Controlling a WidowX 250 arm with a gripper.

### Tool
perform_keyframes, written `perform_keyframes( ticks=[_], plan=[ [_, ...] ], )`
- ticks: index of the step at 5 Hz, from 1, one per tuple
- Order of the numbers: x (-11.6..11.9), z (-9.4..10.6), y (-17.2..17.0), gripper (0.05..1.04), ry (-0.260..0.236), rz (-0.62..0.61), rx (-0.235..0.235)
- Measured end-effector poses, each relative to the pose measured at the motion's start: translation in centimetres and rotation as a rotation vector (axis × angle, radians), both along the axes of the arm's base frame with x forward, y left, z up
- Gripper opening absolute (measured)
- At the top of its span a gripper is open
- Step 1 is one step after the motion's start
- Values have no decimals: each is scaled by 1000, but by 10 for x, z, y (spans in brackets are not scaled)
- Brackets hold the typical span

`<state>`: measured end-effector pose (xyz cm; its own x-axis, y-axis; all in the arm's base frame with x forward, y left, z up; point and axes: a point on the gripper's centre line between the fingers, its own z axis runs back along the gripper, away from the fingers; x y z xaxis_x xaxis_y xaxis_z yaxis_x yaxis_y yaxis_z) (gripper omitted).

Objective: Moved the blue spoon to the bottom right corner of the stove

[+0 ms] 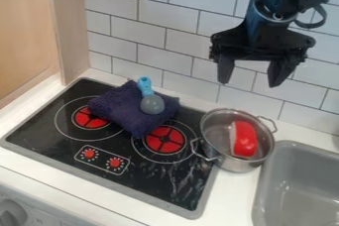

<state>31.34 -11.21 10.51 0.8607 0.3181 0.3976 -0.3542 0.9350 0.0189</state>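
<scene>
Blue spoon [151, 101] well apart from fingers [226, 70]

Pretty open over the stove's [175, 188] front right corner tbh, but the pot [240, 164] crowds in just behind it, cloth [122, 108] further back.

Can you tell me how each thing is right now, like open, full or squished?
Gripper: open, empty
Blue spoon: lying on the cloth
Dark cloth: rumpled, on the stove
Pot: no lid, red thing inside
Red thing: resting in the pot
Stove: can't tell if it's on
</scene>
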Motion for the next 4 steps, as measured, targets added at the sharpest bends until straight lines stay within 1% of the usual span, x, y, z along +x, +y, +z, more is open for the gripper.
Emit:
perform_keyframes(
  ticks=[1, 2, 3, 4],
  plan=[
    [-9, -15, 6, 998, 50, 9, 24],
    [-7, -17, 22, 998, 57, 91, 23],
    [-3, -18, 43, 998, 73, 169, 5],
    [0, -18, 61, 998, 77, 231, -5]
  ],
)
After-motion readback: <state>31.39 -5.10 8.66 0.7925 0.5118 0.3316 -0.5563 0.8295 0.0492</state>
